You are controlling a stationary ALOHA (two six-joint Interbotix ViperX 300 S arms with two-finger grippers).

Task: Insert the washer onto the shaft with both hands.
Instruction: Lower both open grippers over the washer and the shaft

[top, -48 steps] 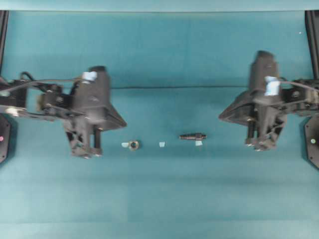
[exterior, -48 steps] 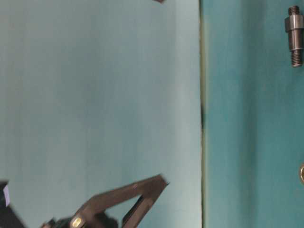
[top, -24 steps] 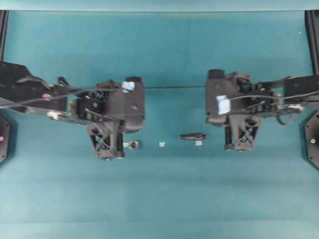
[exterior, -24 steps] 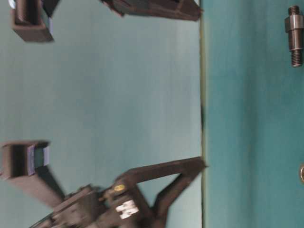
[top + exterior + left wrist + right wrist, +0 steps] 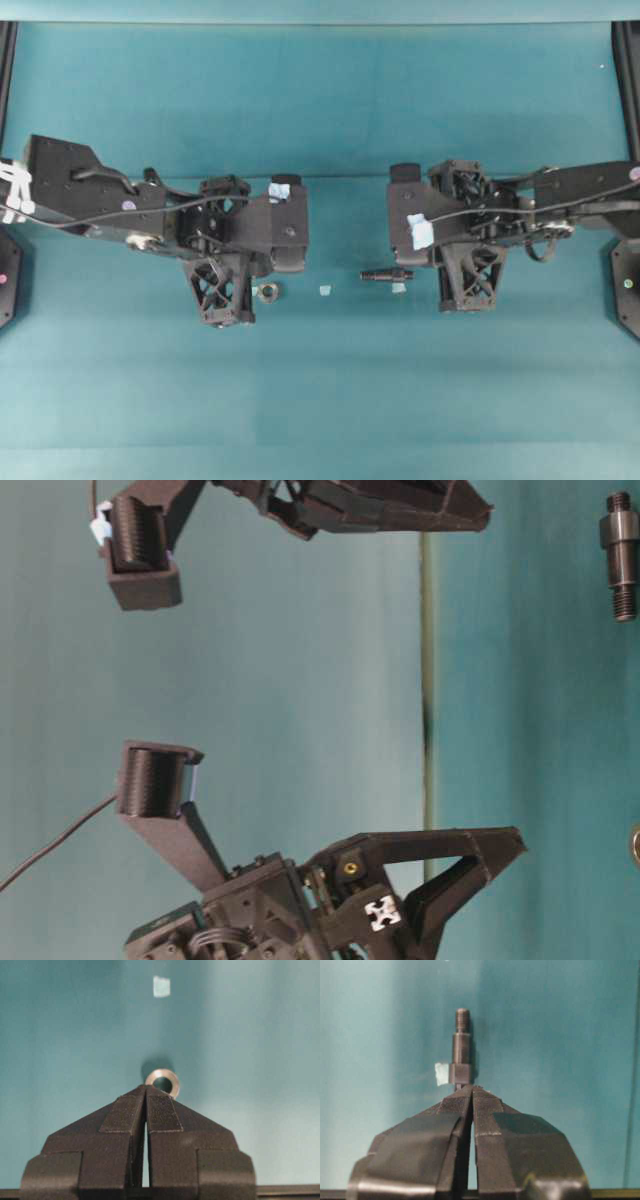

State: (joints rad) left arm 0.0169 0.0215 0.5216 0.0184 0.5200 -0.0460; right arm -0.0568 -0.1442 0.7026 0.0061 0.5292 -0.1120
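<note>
Left fingers [image 5: 146, 1091] pressed flat together, tips meeting in a point with nothing between them, and the washer [image 5: 163, 1082] lies just past that point on the teal table [image 5: 260, 1035]. It is a thick little ring, dull brassy grey, with a dark centre hole, lying flat. No lettering can be read on it.

Right fingers [image 5: 471, 1091] likewise shut tip to tip, empty. Directly ahead of them lies the shaft [image 5: 460, 1050], a short dark rod: a squarish head nearest the tips, a smooth stepped body, then a narrower threaded end pointing away. A pale tape scrap [image 5: 441, 1073] sits against the head. No markings show on the rod either.

From overhead, washer [image 5: 267, 292] and shaft [image 5: 386, 274] both lie about mid-table, well apart, with another pale scrap [image 5: 324, 290] between them. The left gripper [image 5: 224, 320] is just beside the washer, the right gripper [image 5: 462, 306] near the shaft's head end.
</note>
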